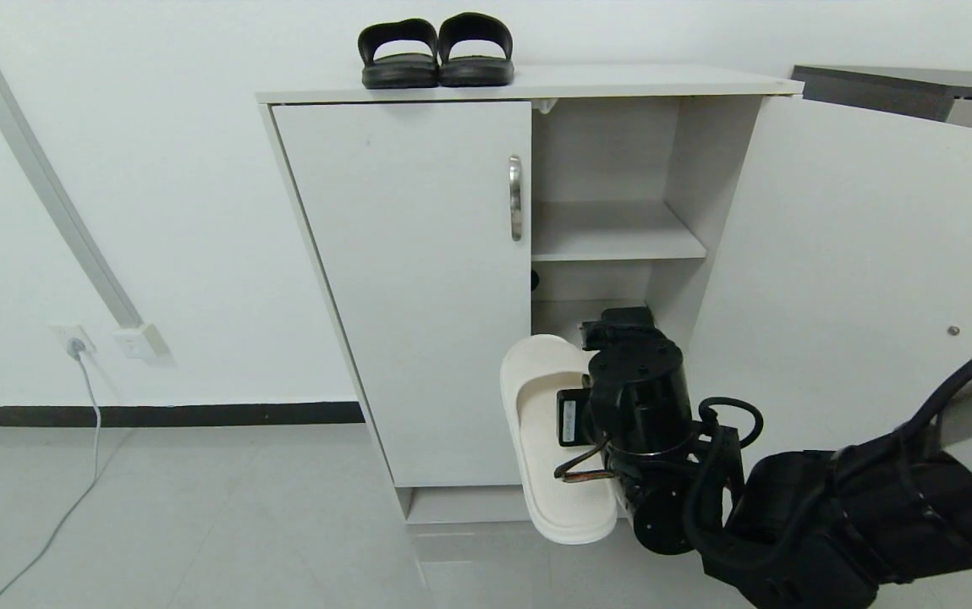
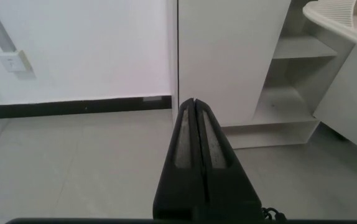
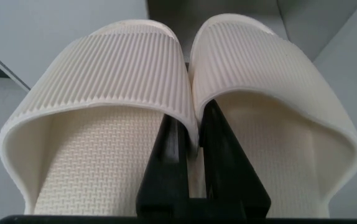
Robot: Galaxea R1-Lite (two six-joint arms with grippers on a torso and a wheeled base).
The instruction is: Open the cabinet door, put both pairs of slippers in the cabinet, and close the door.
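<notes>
A pair of black slippers point(image 1: 436, 52) stands on top of the white cabinet point(image 1: 401, 288). The cabinet's right door point(image 1: 858, 271) is swung wide open and its left door is closed. My right gripper point(image 3: 190, 134) is shut on the pair of white slippers point(image 3: 104, 93), pinching their adjoining inner strap edges. It holds the white slippers point(image 1: 536, 423) on edge in front of the cabinet's lower compartment, at the edge of the closed left door. My left gripper point(image 2: 194, 124) is shut and holds nothing, low over the floor and facing the cabinet point(image 2: 228, 56).
Inside the open side, a bare middle shelf point(image 1: 612, 233) sits above the lower compartment. A wall socket with a cable point(image 1: 75, 345) is on the left, above open tiled floor point(image 1: 181, 516). A grey unit point(image 1: 900, 89) stands behind the open door.
</notes>
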